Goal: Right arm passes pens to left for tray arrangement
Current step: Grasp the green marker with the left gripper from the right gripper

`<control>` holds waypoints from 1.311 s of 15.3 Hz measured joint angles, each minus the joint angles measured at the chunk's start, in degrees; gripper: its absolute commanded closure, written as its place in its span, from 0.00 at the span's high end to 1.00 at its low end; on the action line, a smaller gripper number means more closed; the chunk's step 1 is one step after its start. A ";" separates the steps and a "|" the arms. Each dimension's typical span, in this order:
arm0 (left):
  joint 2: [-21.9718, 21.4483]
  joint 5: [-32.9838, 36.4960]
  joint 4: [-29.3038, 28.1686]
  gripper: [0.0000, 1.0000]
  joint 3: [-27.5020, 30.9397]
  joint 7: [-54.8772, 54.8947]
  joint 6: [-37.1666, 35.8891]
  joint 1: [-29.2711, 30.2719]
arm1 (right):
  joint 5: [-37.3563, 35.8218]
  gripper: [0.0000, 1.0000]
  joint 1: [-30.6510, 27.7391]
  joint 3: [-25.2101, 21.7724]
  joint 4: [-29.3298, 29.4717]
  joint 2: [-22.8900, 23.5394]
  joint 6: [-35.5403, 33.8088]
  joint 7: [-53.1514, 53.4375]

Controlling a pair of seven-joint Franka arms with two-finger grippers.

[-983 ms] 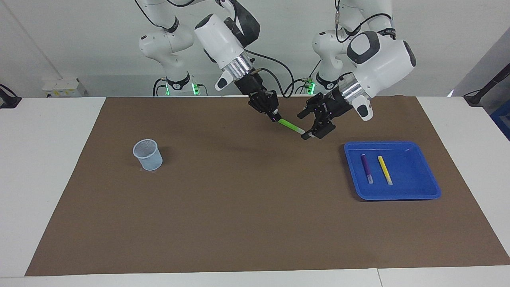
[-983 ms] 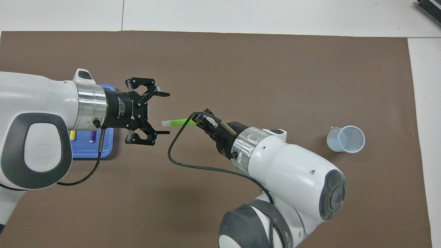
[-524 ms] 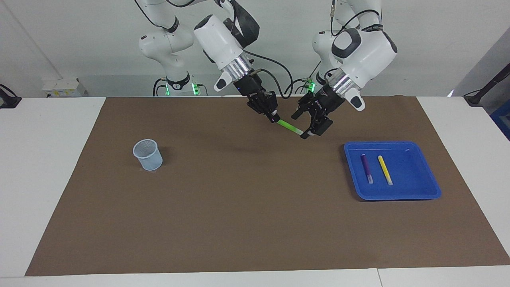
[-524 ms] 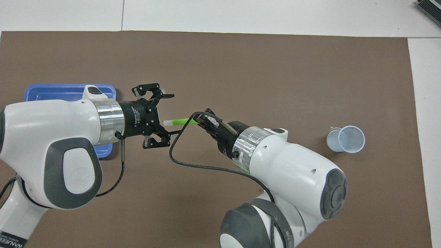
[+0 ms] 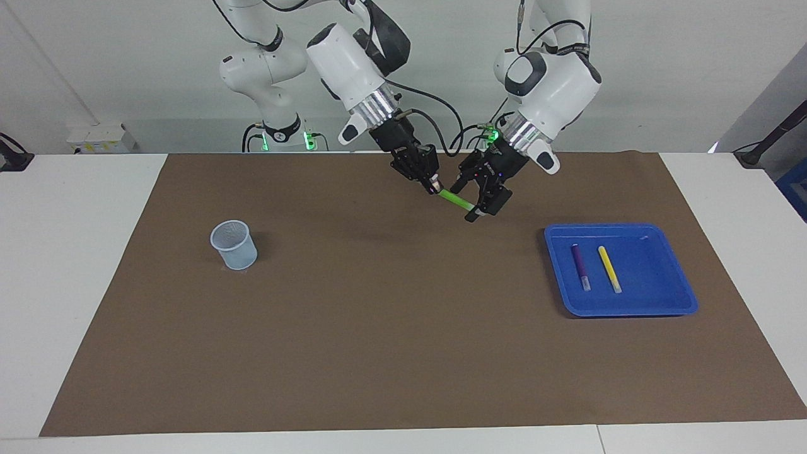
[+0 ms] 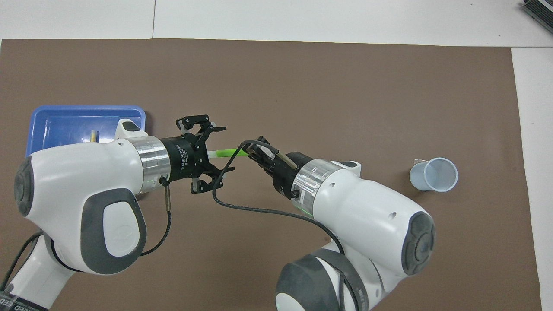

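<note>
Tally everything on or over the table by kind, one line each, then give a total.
Pens: 3 (green, purple, yellow)
Tray: 1
Mesh cup: 1
Grippers: 2 (left, right)
Total: 7

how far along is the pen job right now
Done: the purple pen and yellow pen lie in the blue tray. In hand: the right gripper holds the green pen in the air, and the open left gripper is around its pale end. Left: taking it over and placing it in the tray.
</note>
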 measured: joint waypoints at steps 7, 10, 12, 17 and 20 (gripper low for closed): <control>-0.09 0.00 -0.19 0.17 0.05 -0.05 0.03 -0.11 | 0.00 0.00 -0.11 -0.06 -0.01 0.00 0.13 -0.01; -0.25 0.01 -0.33 0.00 -0.05 0.10 -0.18 -0.32 | -0.02 0.00 -0.30 -0.17 -0.06 0.03 0.49 -0.19; -0.32 0.00 -0.36 0.00 -0.10 0.09 -0.07 -0.36 | -0.01 0.00 -0.41 -0.16 -0.06 0.01 0.47 -0.31; -0.33 0.00 -0.37 0.00 -0.11 0.09 -0.07 -0.36 | -0.01 0.68 -0.42 -0.16 -0.06 0.01 0.46 -0.31; -0.34 0.00 -0.36 0.00 0.12 -0.15 0.02 -0.35 | 0.00 1.00 -0.63 -0.17 -0.07 0.00 0.31 -0.23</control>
